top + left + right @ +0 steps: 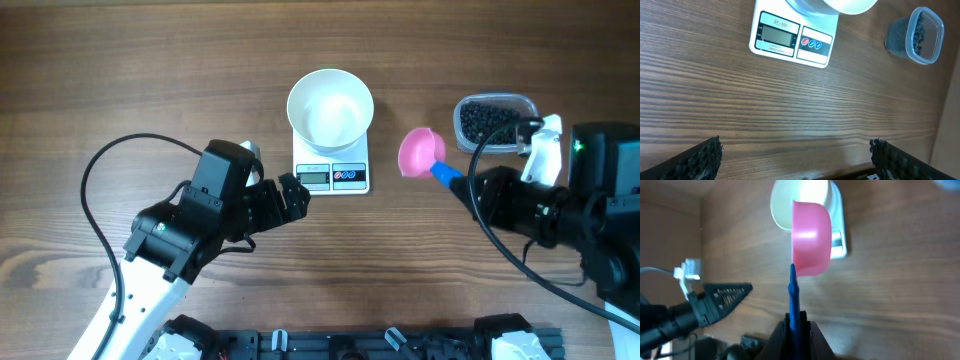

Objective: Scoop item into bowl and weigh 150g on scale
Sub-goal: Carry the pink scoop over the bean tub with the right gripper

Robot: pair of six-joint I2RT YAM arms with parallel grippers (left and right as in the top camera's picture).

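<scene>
Scoop (422, 151) — cup toward scale (331, 178) (handle rightward)

Top-down overhead, low wrists; common scale (332, 177)

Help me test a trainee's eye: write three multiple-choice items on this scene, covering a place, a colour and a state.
1. Where does the bowl stand? A. on a plate B. on the scale C. on a tray
2. What colour is the cup of the scoop? A. pink B. green C. white
3. How is the left gripper? A. shut on the scoop B. shut on the bowl C. open, empty

Answers: 1 B, it sits on the scale's platform above the display. 2 A, pink cup on a blue handle in the right gripper. 3 C, its jaws stand wide apart, nothing between.
</scene>
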